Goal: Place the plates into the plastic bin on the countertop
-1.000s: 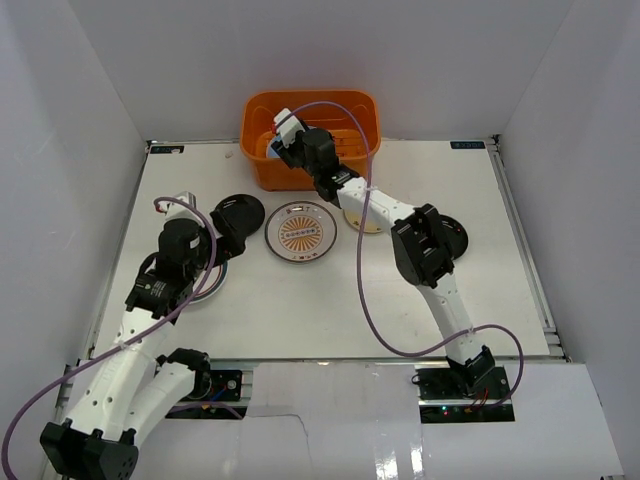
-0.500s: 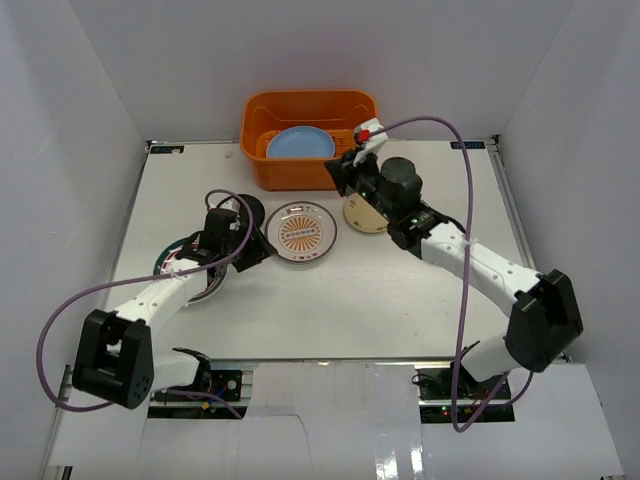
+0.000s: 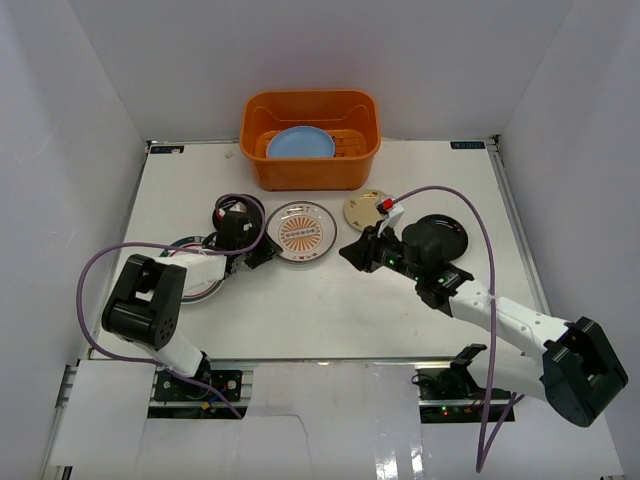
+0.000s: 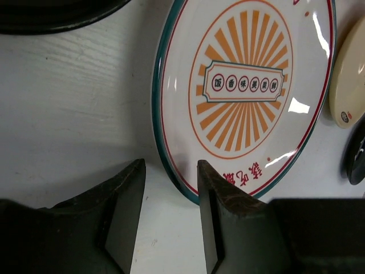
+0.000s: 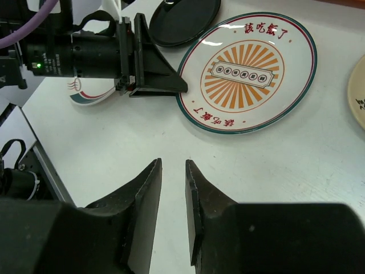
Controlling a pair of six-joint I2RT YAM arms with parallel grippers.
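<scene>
The orange plastic bin [image 3: 310,165] stands at the back of the countertop [image 3: 320,310] with a blue plate [image 3: 300,143] inside. A white plate with an orange sunburst [image 3: 301,231] [image 4: 245,85] [image 5: 245,71] lies in front of it. My left gripper [image 3: 268,250] [image 4: 170,171] [image 5: 171,85] is open at that plate's left rim, one finger over the rim edge and bare table in the gap. My right gripper [image 3: 350,250] [image 5: 173,165] hovers just right of the plate, jaws slightly apart and holding nothing.
A small tan plate [image 3: 366,210] [image 4: 351,74] lies right of the sunburst plate. One black plate [image 3: 440,235] sits partly under my right arm, another [image 3: 240,212] [image 5: 185,20] behind my left gripper. A patterned plate [image 3: 195,275] [image 5: 94,94] lies at the left. White walls enclose the table.
My right arm has drawn back from the bin, leaving the blue plate inside, and moved over beside the sunburst plate. The left gripper reached that plate's rim and narrowed its jaws.
</scene>
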